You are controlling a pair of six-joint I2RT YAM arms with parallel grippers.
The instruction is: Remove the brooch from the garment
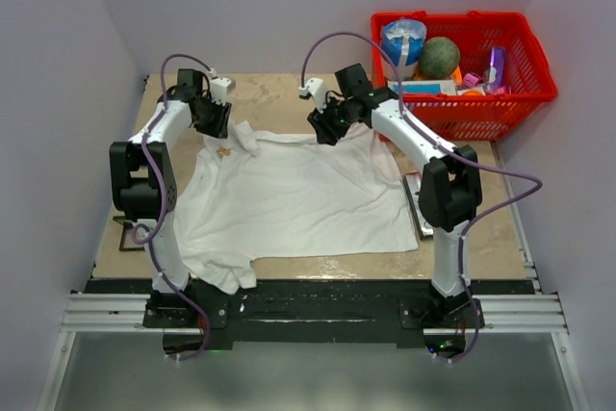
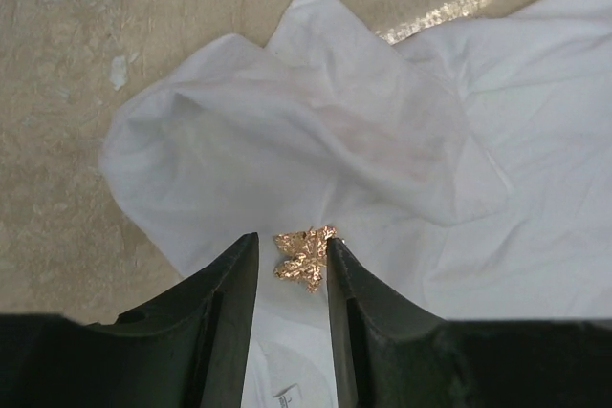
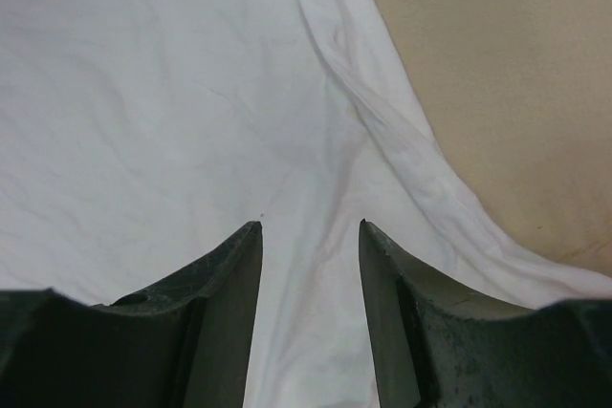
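Tan tabletop [image 1: 269,93], pale walls around it. Garment [image 1: 298,194] lies spread mid-frame in the top view. Brooch [image 2: 304,257] sits on the shirt's upper-left part, below a folded flap, between the parted fingers of the left gripper [image 2: 292,239], not clamped. Right gripper [image 3: 308,228] is spread open over plain cloth, grasping nothing.

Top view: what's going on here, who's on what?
The left tool is open and lined up on the brooch. The brooch sits between its fingers on the garment, near the far left corner, and is not gripped yet. The right tool is also open. It is well up over plain cloth by the garment's far right edge and holds nothing. The garment lies spread on the table.
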